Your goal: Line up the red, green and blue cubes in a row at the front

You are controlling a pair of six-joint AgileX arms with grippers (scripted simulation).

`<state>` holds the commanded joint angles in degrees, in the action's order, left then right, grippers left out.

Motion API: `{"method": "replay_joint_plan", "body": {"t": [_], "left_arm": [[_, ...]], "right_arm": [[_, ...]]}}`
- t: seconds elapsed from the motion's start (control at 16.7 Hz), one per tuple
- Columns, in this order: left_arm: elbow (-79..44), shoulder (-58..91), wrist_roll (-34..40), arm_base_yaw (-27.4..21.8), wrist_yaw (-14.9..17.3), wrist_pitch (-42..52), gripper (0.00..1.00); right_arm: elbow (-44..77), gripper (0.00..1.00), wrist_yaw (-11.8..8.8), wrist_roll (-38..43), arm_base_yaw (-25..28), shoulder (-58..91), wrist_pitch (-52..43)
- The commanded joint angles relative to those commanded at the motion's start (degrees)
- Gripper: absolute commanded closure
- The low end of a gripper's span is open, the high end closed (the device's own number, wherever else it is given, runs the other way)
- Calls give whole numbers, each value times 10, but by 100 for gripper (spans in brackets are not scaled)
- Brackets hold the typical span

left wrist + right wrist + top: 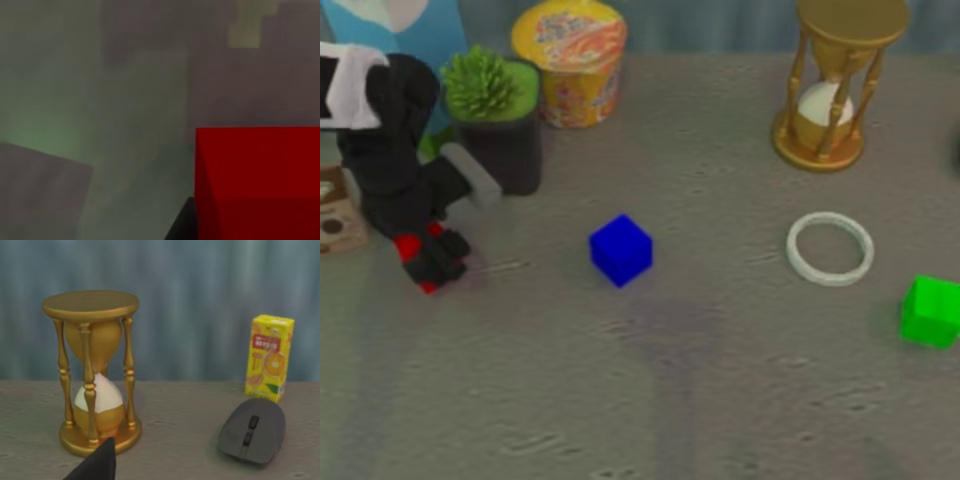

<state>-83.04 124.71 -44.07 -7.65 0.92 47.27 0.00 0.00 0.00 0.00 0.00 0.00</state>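
The red cube (408, 245) sits at the left of the table between the black fingers of my left gripper (428, 262), which is shut on it; only slivers of red show from above. It fills the left wrist view's corner as the red cube (255, 185). The blue cube (621, 250) rests free near the table's middle, to the right of that gripper. At the far right edge lies the green cube (931, 311). My right arm is parked out of the top view.
Behind the left gripper stand a potted plant (495, 130) and a noodle cup (570, 60). A gold hourglass (830, 85) is at the back right, a white ring (830, 248) before it. The right wrist view holds a mouse (252, 430) and a juice box (269, 357).
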Motion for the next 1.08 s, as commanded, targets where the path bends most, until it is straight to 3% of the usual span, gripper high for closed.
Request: {"method": "replay_joint_plan", "body": {"t": [0.36, 0.72, 1.08], "left_arm": [[-55, -49, 3, 10, -1, 108, 100], [-51, -55, 0, -2, -1, 110, 100], [37, -135, -25, -136, 1, 99, 100]], "right_arm": [[0, 0, 0, 0, 0, 0, 0], [0, 0, 0, 0, 0, 0, 0], [0, 0, 0, 0, 0, 0, 0]]}}
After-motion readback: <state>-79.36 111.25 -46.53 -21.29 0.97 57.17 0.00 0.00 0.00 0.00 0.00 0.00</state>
